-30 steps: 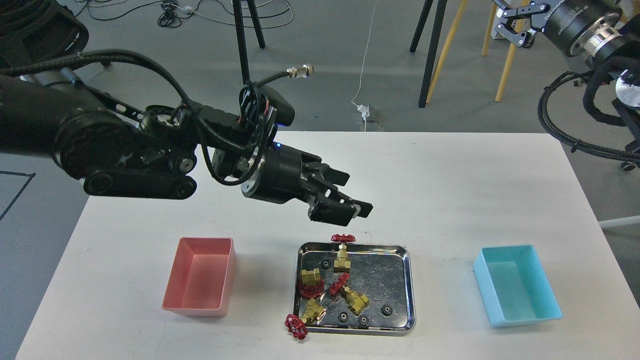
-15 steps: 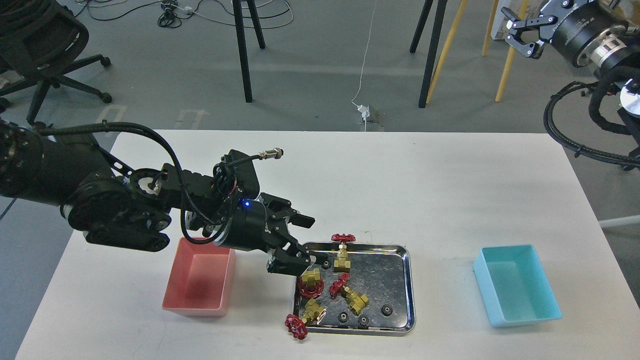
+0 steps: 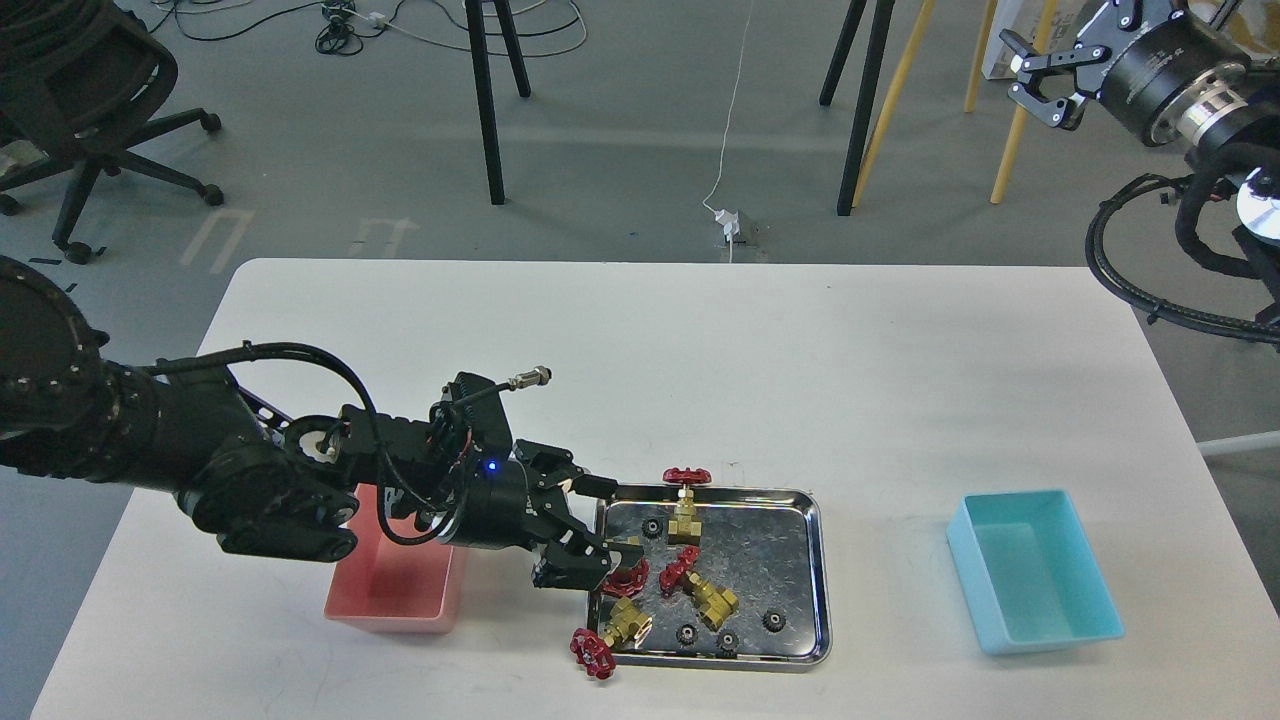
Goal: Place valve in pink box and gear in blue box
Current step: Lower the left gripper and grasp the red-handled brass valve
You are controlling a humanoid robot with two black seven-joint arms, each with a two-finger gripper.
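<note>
Four brass valves with red handwheels lie in or on the rim of the steel tray (image 3: 818, 575): one upright at the back rim (image 3: 685, 503), one in the middle (image 3: 706, 596), one at the front left rim (image 3: 618, 630), and one at the left edge (image 3: 627, 576). Several black gears, such as one at the front right (image 3: 773, 621), lie in the tray. My left gripper (image 3: 606, 530) is open and low at the tray's left edge, its lower finger above the left valve. The pink box (image 3: 395, 595) is partly hidden by my left arm. The blue box (image 3: 1035, 570) stands at the right. My right gripper (image 3: 1018, 68) is open, high at the far right.
An office chair (image 3: 90, 110) stands beyond the table's far left corner. Black stand legs (image 3: 488, 100), wooden legs (image 3: 1015, 130) and cables are on the floor behind the table. The white table (image 3: 800, 370) ends just right of the blue box.
My left arm has come down and back from above the tray's far side to its left edge, beside the left valve. The right gripper has shifted slightly.
</note>
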